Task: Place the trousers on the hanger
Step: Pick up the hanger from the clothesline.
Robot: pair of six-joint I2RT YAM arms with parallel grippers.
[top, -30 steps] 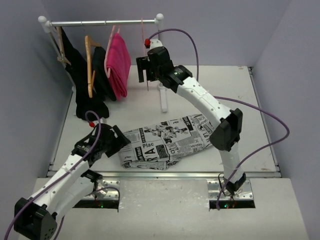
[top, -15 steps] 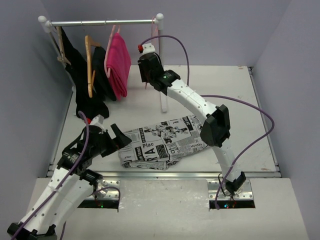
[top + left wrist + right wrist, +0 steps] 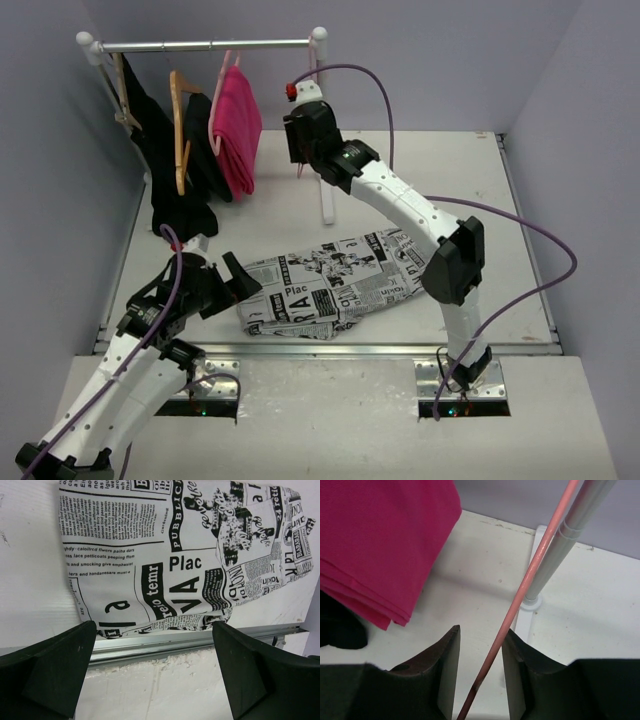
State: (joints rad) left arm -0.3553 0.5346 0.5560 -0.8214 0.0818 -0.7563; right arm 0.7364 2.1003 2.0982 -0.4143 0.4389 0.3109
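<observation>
The trousers [image 3: 335, 280] lie folded at the near edge, the left gripper [image 3: 153, 627] spread wide beside their left end. Far back, the right gripper [image 3: 481, 630] straddles the hanger [image 3: 532, 572]; pinching or not, I cannot tell.

The top camera looked down from high on the near side, taking in the whole desk [image 3: 520, 200], the clothes rail [image 3: 200, 45] and the trousers [image 3: 330, 285]. The left wrist camera sat close over the desk's near edge, facing those trousers past the left tool [image 3: 154, 630]. The right wrist camera looked past the right tool [image 3: 480, 630], very near the hanger [image 3: 532, 565] and the rail post [image 3: 555, 560], both shared with the top view.
</observation>
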